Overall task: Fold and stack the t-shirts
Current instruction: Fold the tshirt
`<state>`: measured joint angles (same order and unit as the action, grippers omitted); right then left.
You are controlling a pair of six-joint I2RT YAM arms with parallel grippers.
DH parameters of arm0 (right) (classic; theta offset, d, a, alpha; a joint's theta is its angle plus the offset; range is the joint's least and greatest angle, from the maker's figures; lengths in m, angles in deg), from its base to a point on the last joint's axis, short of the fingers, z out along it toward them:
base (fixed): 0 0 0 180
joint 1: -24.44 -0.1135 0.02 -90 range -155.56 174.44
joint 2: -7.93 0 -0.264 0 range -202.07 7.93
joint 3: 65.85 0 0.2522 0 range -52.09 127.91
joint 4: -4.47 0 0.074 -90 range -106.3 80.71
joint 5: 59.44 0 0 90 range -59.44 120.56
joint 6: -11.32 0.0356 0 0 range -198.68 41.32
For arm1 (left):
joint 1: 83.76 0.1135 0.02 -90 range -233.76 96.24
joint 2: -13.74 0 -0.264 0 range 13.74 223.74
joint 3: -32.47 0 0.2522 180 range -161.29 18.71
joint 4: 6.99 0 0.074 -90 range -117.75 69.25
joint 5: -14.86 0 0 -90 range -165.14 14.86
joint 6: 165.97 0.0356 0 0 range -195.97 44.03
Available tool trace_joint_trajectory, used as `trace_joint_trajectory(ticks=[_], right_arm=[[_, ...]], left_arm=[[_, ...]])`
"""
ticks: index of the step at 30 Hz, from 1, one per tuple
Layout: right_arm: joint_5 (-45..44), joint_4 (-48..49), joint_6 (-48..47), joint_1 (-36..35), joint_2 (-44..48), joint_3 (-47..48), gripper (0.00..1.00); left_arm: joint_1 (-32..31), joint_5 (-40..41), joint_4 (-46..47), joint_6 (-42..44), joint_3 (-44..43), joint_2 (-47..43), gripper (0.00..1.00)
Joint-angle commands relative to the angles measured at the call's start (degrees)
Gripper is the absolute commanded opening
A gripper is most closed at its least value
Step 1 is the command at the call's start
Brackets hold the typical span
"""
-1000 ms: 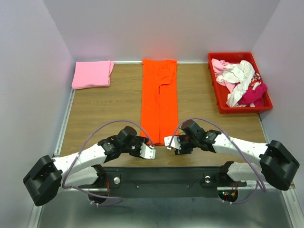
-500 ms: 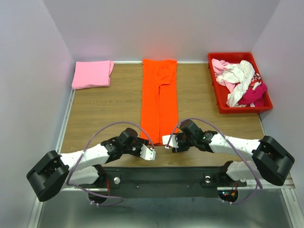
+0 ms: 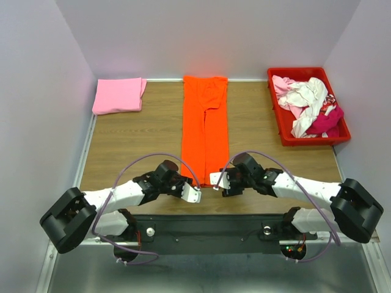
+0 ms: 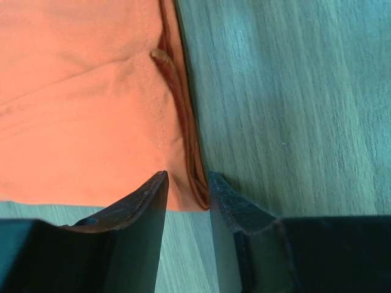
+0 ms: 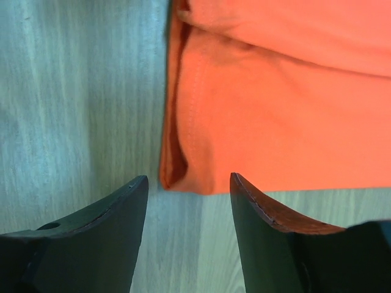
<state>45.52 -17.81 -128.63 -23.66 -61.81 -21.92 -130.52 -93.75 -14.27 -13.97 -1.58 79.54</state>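
A bright orange t-shirt (image 3: 204, 128), folded into a long strip, lies down the middle of the table. My left gripper (image 3: 195, 194) is at its near left corner. In the left wrist view (image 4: 186, 177) the jaws stand narrowly apart, with the folded hem corner (image 4: 189, 183) between the tips. My right gripper (image 3: 215, 180) is at the near right corner. In the right wrist view (image 5: 189, 178) it is wide open, with the shirt corner (image 5: 183, 177) just inside the tips. A folded light pink t-shirt (image 3: 119, 95) lies at the far left.
A red plastic crate (image 3: 299, 71) at the far right holds crumpled white (image 3: 308, 97) and magenta (image 3: 324, 121) shirts. The walls stand close on the left, the right and at the back. The table's near edge is just behind both grippers.
The left arm has shifted slightly to the right, bringing its gripper closer onto the shirt's near corner. The right gripper has barely moved. The shirts have not moved.
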Motion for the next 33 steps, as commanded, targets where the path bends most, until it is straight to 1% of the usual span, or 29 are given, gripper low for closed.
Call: trace_joint_trajectory(ticks=[1,4,5,6,9,13,14,15,18,19,23,24,28,31,33], right_arm=[[3.49,0.69,-1.28,-0.42,-3.03,1.82,0.61],[4.81,0.87,-1.99,-0.42,-5.32,1.91,0.59],[4.73,1.04,-2.42,-0.33,-6.63,1.91,0.58],[4.55,1.22,-2.78,-0.33,-7.25,1.73,0.55],[3.5,1.92,-3.04,-0.33,-8.92,1.21,0.5],[2.27,2.71,-2.69,-0.33,-10.33,0.5,0.34],[2.0,2.8,-2.61,-0.33,-10.33,0.33,0.3],[1.74,2.71,-2.26,-0.42,-10.07,0.24,0.21],[0.25,2.54,-0.07,-0.33,-9.11,0.93,0.02],[-0.28,2.36,0.55,-0.33,-8.76,1.2,0.0],[0.15,-1.06,2.4,-0.42,-5.51,3.48,0.01],[1.03,-3.5,2.84,-0.33,-4.98,4.18,0.01],[1.91,-8.35,3.9,-0.51,-2.0,7.0,0.0],[3.32,-11.96,4.51,-0.68,0.82,8.05,0.01],[3.76,-14.93,4.78,-2.0,3.37,8.5,0.0]], left_arm=[[0.27,-2.04,-2.44,1.98,-1.24,1.17,0.43],[0.27,-2.48,-3.05,2.69,-1.85,2.31,0.41],[0.27,-2.57,-3.23,2.86,-2.46,3.27,0.38],[0.44,-3.01,-3.58,2.95,-2.9,3.89,0.36],[1.15,-3.8,-3.84,3.04,-3.96,5.48,0.32],[1.24,-4.42,-4.54,3.48,-4.75,6.97,0.2],[1.5,-4.68,-4.9,3.39,-5.28,7.5,0.16],[1.5,-4.94,-5.07,3.22,-5.46,7.5,0.0],[1.59,-5.55,-6.12,2.43,-6.33,6.89,0.0],[1.59,-5.82,-7.61,1.73,-7.12,6.36,0.0],[1.59,-7.58,-12.1,-0.9,-10.36,4.78,0.0],[1.59,-8.45,-14.02,-1.78,-11.08,4.6,0.0],[1.5,-10.74,-17.72,-3.2,-13.62,1.89,0.0],[1.15,-12.49,-20.35,-4.07,-14.07,-1.18,0.0],[0.1,-13.03,-21.85,-4.25,-14.16,-3.04,0.0]])
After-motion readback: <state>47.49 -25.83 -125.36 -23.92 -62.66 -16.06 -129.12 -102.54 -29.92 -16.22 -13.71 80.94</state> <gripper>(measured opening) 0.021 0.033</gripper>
